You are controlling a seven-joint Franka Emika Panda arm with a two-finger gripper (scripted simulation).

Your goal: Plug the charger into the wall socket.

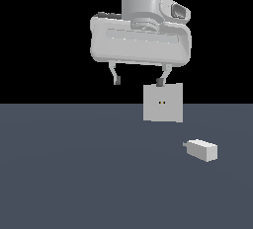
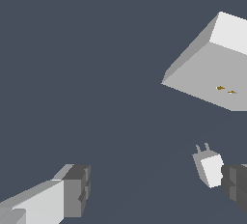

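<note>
Two short prongs tip the charger (image 1: 202,150), which lies on the dark floor (image 1: 74,173), prong end towards the exterior view's left, just before the upright wall socket (image 1: 163,103). Raised above, towards that view's left, the gripper (image 1: 139,81) hangs wide open and empty.

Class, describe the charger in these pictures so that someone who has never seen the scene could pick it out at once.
Start at the wall socket, the upright light-grey square plate with two tiny dark holes, standing on the dark floor. Toward the exterior view's right of it and lower in the picture lies the charger, apart from the plate. It is far smaller, a white-grey block with short prongs on one end, and the open hand hangs above, not touching it.
</note>
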